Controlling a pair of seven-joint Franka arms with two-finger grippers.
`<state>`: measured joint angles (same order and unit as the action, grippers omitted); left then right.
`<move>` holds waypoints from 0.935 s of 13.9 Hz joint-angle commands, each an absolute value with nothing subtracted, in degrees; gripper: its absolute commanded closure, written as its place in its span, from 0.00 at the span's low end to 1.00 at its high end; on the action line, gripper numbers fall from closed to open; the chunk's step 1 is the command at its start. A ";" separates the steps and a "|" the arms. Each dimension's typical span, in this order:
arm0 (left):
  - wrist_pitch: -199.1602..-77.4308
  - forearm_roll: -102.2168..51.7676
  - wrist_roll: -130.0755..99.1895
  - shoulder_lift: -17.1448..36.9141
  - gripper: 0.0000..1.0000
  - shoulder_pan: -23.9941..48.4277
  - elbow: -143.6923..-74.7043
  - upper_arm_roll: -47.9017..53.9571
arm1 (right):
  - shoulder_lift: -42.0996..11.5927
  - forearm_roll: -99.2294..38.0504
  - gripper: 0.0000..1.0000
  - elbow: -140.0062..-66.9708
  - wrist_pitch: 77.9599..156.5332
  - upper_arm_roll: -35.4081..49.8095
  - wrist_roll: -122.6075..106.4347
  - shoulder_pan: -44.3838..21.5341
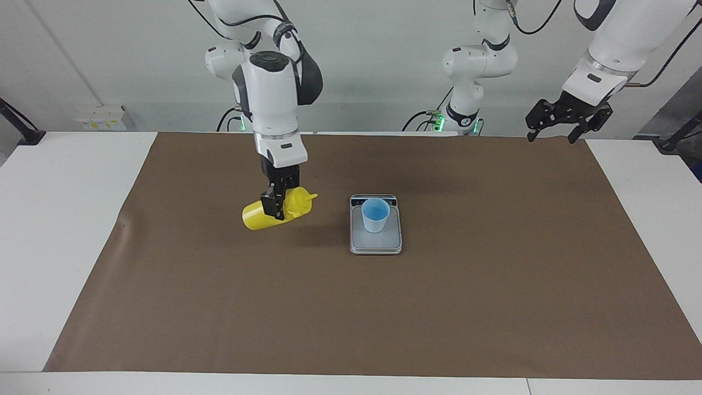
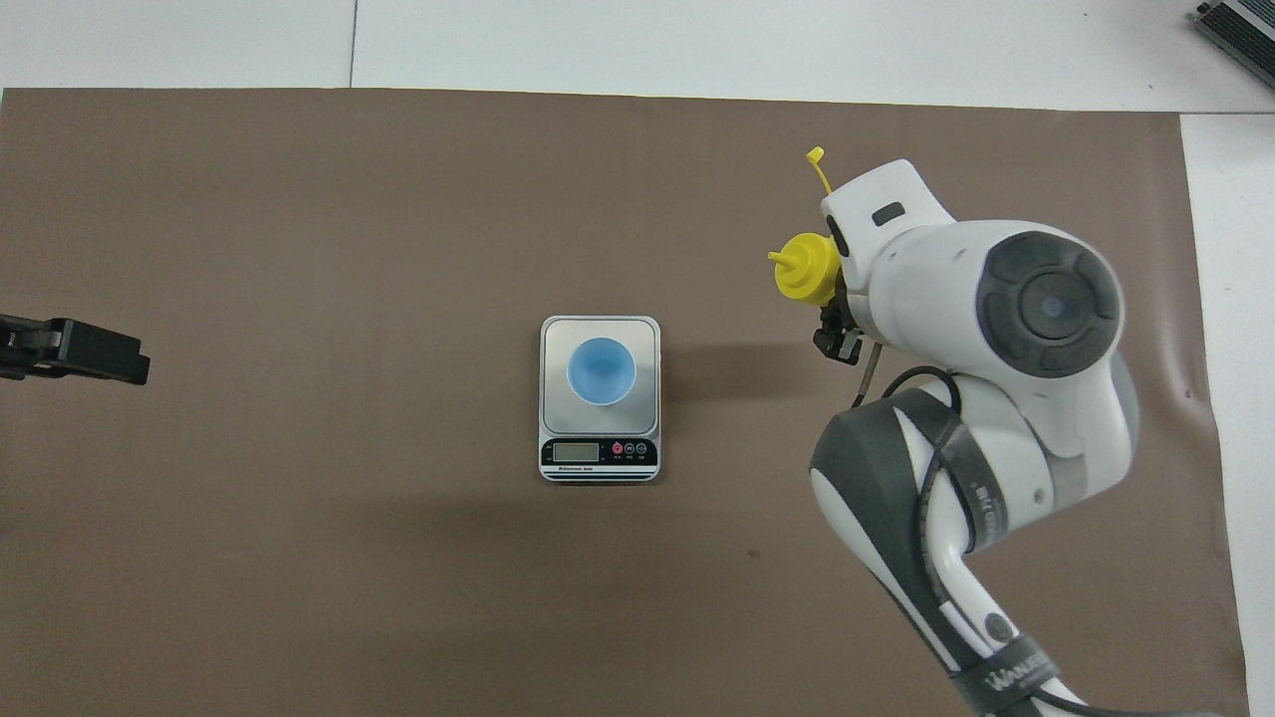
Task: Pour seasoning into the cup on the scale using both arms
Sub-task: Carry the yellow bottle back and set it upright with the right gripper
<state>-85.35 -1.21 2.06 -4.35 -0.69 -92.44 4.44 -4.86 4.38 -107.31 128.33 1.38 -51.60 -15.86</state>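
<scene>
Gripping tilted seasoning [image 1: 277,211]: right gripper [image 1: 277,204].

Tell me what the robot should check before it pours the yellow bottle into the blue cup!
1. Right gripper shut on the seasoning bottle: ok, bottle held tilted above the mat.
2. Cup upright on the scale: ok.
3. Nozzle over the cup: not ok, it points toward the cup but sits off to the right arm's end.
4. Cap off the nozzle: ok, it dangles on its tether.
5. Left gripper ready to help: not ok, it waits open at the table's edge.
6. Scale display reads zero: cannot tell.
</scene>
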 commanded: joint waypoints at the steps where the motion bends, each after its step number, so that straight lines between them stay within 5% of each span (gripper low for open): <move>1: -85.43 -1.93 1.58 -6.06 0.00 -1.23 -94.22 4.57 | -2.11 -5.85 1.00 -110.83 129.90 2.11 -60.44 -11.53; 13: -85.43 -1.93 1.50 -5.98 0.00 -1.23 -94.22 4.57 | 0.18 -60.08 1.00 -123.48 131.05 1.93 -110.45 6.58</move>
<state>-85.35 -1.21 2.06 -4.35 -0.69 -92.44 4.44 -1.60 -52.99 -120.47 129.96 1.09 -104.16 4.13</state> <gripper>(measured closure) 0.000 0.511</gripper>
